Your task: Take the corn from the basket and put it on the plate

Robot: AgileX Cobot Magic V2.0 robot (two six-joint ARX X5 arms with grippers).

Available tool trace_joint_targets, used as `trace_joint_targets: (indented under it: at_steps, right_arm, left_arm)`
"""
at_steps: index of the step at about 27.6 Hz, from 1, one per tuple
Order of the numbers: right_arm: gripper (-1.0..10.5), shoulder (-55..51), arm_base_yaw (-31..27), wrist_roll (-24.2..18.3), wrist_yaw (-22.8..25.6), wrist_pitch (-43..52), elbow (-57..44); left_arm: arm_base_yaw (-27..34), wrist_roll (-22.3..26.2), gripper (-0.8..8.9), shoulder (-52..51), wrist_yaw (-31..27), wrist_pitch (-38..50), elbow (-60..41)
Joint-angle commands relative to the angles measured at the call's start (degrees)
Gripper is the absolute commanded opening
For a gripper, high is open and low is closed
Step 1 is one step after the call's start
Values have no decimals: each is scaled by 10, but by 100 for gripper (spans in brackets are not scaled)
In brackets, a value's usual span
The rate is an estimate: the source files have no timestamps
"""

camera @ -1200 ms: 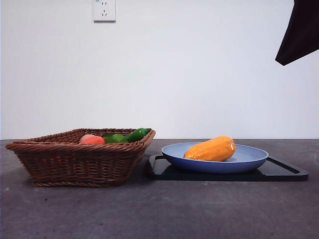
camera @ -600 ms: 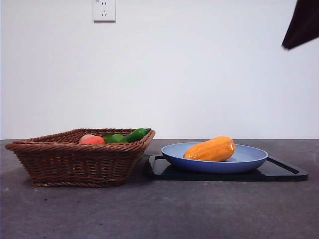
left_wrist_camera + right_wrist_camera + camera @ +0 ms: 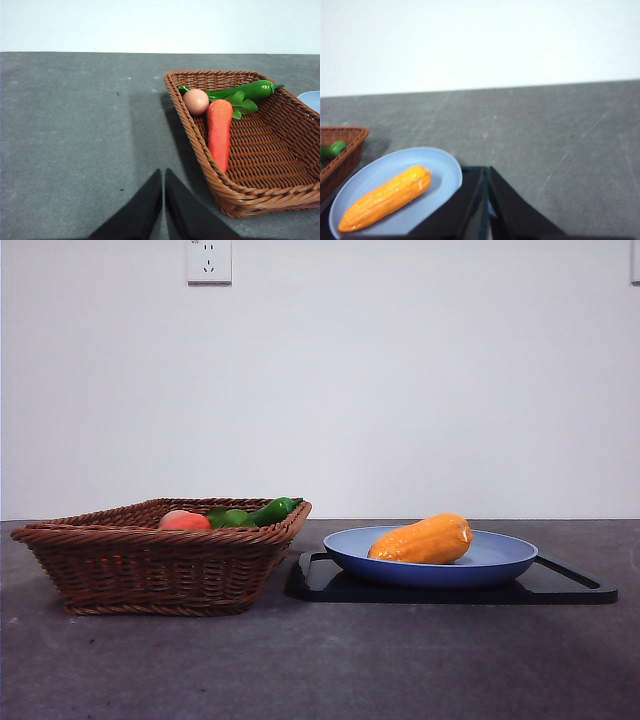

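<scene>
The orange-yellow corn (image 3: 424, 539) lies on its side in the light-blue plate (image 3: 500, 562), untouched; the right wrist view shows the corn (image 3: 386, 197) on the plate (image 3: 445, 172) too. The brown wicker basket (image 3: 150, 565) stands to the plate's left. My right gripper (image 3: 485, 176) is shut and empty, raised beside the plate. My left gripper (image 3: 163, 176) is shut and empty over bare table, just outside the basket (image 3: 200, 145). Neither gripper shows in the front view.
A flat black tray (image 3: 570, 585) lies under the plate. In the basket are a reddish peach-like fruit (image 3: 195, 101), a carrot (image 3: 219, 131) and a green pepper (image 3: 250, 90). A wall socket (image 3: 208, 260) is behind.
The dark arm at the top right corner of the front view has risen out of the picture. The corn, plate and basket have not moved.
</scene>
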Motion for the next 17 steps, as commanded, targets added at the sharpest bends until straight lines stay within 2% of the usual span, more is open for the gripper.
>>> trace_joint_targets:
  at_steps: [1, 17]
  right_arm:
    - [4, -35, -2, -19, 0, 7, -23]
    - [4, -120, -2, -20, -3, 19, -149]
  left_arm:
    - [1, -2, 8, -1, -1, 5, -16]
    - [1, -2, 8, -1, -1, 5, -16]
